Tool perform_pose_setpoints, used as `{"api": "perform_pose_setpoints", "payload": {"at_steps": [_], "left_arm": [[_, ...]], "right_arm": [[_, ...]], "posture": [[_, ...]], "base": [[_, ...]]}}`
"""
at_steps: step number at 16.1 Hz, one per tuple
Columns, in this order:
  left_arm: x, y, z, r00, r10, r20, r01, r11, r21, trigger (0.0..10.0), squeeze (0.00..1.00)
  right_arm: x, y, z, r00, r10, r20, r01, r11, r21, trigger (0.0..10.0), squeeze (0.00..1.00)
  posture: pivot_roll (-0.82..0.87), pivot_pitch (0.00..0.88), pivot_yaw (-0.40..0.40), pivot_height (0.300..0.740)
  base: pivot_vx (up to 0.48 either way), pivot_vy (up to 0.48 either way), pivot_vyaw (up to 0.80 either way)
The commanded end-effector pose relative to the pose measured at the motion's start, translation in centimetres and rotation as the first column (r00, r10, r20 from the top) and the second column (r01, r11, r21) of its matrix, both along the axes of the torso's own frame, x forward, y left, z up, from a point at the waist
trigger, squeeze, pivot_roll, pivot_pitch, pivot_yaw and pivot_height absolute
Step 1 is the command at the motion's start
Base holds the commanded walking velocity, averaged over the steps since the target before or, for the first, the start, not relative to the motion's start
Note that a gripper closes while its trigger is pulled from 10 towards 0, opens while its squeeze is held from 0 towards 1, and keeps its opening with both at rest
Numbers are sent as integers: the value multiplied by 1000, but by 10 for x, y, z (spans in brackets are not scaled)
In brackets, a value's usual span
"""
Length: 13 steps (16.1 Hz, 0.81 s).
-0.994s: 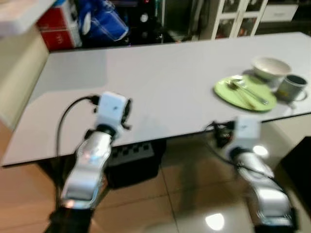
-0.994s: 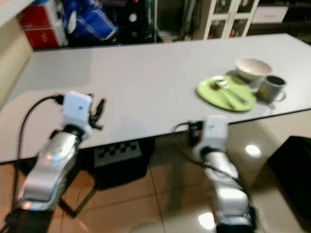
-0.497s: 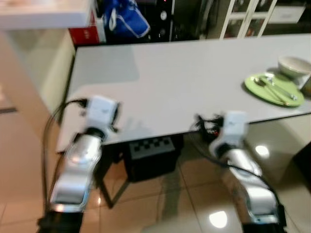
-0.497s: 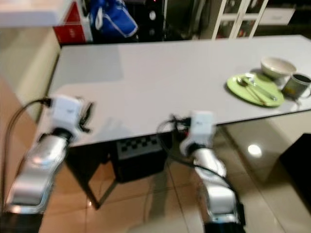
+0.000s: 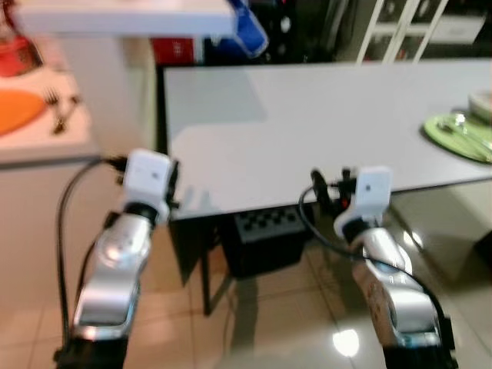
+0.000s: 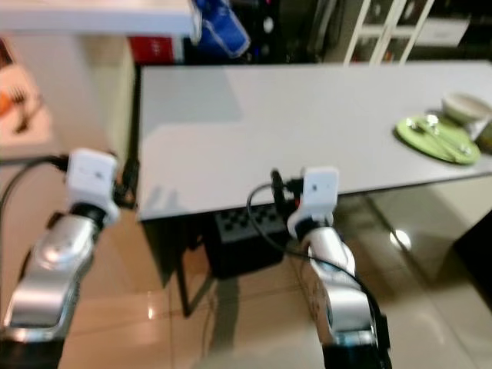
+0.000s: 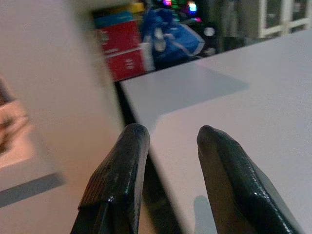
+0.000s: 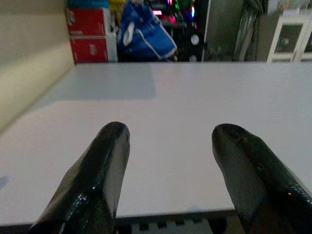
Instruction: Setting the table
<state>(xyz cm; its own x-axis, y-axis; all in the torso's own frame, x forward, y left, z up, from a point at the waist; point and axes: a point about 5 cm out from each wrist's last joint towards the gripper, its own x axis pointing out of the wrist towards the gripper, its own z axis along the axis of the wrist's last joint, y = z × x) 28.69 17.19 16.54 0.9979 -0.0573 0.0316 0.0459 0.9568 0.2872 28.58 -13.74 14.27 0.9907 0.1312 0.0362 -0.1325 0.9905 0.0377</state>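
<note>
Left wrist view shows the left gripper (image 7: 168, 146) with its two black fingers apart and nothing between them. It hangs just past the near left corner of the gray table (image 5: 323, 123), by the gap between the table and the cream counter (image 5: 46, 150). The right gripper (image 8: 170, 146) also has its fingers wide apart and holds nothing. It sits low at the near edge of the table, pointing across the bare top.

The things for setting the table are in two places. An orange plate (image 5: 17, 111) with a fork (image 5: 55, 108) lies on the counter, near its right end. A green plate (image 6: 437, 138) with spoons on it and a white bowl (image 6: 466, 106) sit at the far right end of the table, close to its near edge.

The robot looks to be walking, since the pictures are blurry. I think the job now is to reach the counter. To do it well, it should stop square to the counter and keep the arms off the table corner. Then the left gripper can come in low and flat at the orange plate's rim, clear of the fork beside it.
</note>
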Motion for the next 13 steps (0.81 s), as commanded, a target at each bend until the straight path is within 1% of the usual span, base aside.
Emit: {"api": "perform_pose_setpoints", "payload": {"at_steps": [1,3,7,9,10,13], "left_arm": [[1,-9,1,1000,-27,5,27,1000,-6,10000,0],[3,-9,4,999,-27,18,27,1000,-4,10000,0],[6,-8,9,999,-31,36,31,1000,2,10000,0],[7,-9,10,999,-35,41,34,999,4,10000,0],[7,-9,10,998,-35,42,35,999,4,10000,0],[9,-10,13,998,-42,53,42,999,6,10000,0]], "right_arm": [[0,-9,-3,999,-30,-12,30,999,-20,10000,0],[2,-7,-3,1000,-13,-2,13,1000,-27,10000,0],[3,-1,-5,999,28,-18,-29,999,-22,10000,0],[4,-3,-5,1000,15,-23,-14,1000,17,10000,0],[4,-3,-5,1000,15,-25,-15,1000,16,10000,0],[4,-2,-5,999,18,-27,-18,1000,14,10000,0]], "posture": [[-12,0,-28,740],[-5,0,-35,740],[0,0,-36,740],[1,0,-37,740],[1,0,-37,740],[4,0,-38,740]], "base": [[0,416,0],[0,412,0],[0,440,0],[0,480,0],[0,480,0],[0,480,-517]]}}
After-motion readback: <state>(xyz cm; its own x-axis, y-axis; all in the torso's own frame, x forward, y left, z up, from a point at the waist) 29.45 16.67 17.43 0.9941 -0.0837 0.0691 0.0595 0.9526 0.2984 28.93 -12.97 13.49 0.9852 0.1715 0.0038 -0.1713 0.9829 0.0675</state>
